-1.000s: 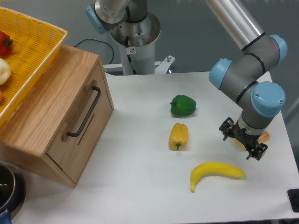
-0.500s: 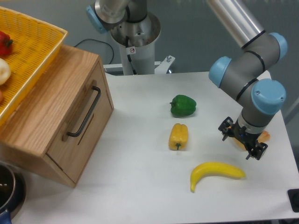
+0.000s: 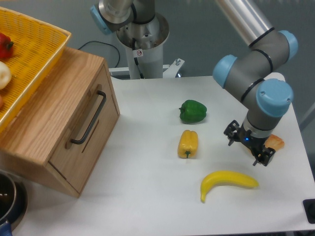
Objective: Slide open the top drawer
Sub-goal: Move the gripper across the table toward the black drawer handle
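The claw (image 3: 246,149) hangs low over the right of the desk (image 3: 147,187), holding nothing; it stands wide open. A banana (image 3: 227,181) lies just below it, peppers nearby. The drawer (image 3: 86,130) sits far left, shut, handle (image 3: 89,118) untouched: the whole task remains. White desk, grey wall behind.

yellow pepper (image 3: 188,143), green pepper (image 3: 192,111) mid-table

Single fixed view: high, angled down over table (image 3: 147,147).
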### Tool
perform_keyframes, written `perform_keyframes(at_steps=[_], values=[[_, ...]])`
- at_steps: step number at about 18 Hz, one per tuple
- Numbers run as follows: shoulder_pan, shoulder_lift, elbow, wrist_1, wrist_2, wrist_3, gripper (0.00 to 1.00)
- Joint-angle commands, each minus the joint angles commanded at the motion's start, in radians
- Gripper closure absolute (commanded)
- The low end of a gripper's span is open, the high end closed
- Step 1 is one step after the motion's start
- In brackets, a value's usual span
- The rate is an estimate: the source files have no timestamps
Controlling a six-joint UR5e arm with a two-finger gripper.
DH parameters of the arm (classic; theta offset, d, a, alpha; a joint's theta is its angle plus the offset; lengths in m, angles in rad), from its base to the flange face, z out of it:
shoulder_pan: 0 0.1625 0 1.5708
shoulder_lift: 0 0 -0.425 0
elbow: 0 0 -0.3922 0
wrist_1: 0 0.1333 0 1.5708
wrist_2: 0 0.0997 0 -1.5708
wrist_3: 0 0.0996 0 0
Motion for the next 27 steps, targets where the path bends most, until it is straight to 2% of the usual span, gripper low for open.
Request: perform_keyframes(at_steps=[3, 5, 8, 9, 11, 14, 16, 21, 27], values=[[-0.017, 0.077, -0.060, -0.026, 0.000, -0.097, 0.00], [-0.045, 0.141, -0.078, -0.043, 0.000, -0.149, 0.00], [-0.074, 0.210, -0.084, -0.148, -0.015, -0.213, 0.00], [-0.090, 0.245, -0.080, -0.219, -0.052, -0.253, 0.00], [-0.101, 0.285, -0.084, -0.270, -0.128, -0.314, 0.00], [-0.104, 0.336, -0.088, -0.281, -0.294, -0.428, 0.00], [-0.120, 0.351, -0.088, -0.284, -0.380, -0.506, 0.00], [-0.204, 0.350, -0.088, -0.400, -0.390, -0.640, 0.00], [-0.258, 0.350, -0.088, -0.460, -0.400, -0.698, 0.00]])
